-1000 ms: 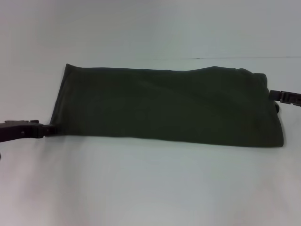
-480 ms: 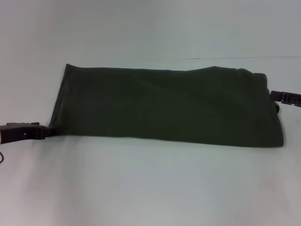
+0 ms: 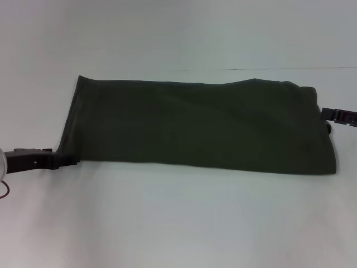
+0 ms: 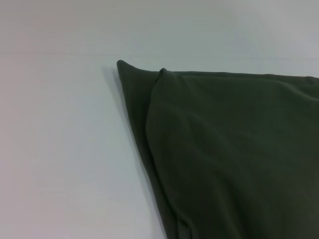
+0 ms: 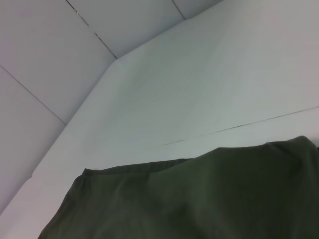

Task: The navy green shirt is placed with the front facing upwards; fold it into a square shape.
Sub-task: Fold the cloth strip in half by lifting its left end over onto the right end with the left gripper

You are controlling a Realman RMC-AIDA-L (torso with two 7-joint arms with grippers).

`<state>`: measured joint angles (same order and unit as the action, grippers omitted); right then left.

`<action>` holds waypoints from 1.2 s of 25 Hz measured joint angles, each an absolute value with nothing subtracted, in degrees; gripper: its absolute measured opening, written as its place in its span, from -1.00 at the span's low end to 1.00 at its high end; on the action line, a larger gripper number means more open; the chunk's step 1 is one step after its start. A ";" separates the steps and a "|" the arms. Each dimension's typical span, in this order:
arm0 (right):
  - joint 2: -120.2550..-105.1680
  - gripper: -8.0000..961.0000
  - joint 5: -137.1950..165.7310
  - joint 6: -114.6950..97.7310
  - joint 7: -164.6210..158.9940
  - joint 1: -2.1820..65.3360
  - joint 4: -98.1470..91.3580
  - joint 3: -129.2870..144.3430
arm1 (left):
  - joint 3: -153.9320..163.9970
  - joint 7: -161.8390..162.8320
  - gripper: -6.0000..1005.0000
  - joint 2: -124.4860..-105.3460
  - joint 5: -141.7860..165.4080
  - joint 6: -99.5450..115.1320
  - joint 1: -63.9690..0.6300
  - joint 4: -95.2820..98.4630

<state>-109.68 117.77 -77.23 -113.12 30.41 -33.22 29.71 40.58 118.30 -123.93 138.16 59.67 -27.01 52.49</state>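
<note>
While shirt point(image 3: 201, 125) lies folded | left hand point(image 3: 70, 161) at corner, grip unclear | right hand point(image 3: 324, 113) at edge, grip unclear

A pale, white worktop point(image 3: 178, 223) fills nearly the whole head view, smooth and bare of pattern, evenly lit with only soft shading near its edges. A thin dark seam point(image 3: 279, 69) runs across it on the far right side. In the right wrist view the same seam point(image 5: 249, 125) crosses the surface, and beyond the worktop's far edge stands a light grey wall point(image 5: 45, 55) of large flat panels divided by narrow dark joints. The light is diffuse, casting faint shadows only.
</note>
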 joint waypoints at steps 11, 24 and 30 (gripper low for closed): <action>-109.68 0.52 117.77 -77.00 -113.27 30.41 -33.22 29.71 | 41.79 118.03 0.58 -123.92 139.46 59.60 -27.28 52.58; -109.68 0.51 117.77 -76.99 -113.29 30.06 -33.22 29.71 | 41.87 118.30 -0.48 -123.84 139.57 59.80 -27.61 52.78; -109.68 0.51 117.77 -76.99 -113.29 29.99 -33.22 29.71 | 41.93 118.30 -0.70 -123.84 139.57 59.63 -27.61 52.78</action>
<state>-109.68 117.77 -76.99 -113.29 29.99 -33.22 29.71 41.93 118.30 -123.84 139.57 59.63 -27.61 52.78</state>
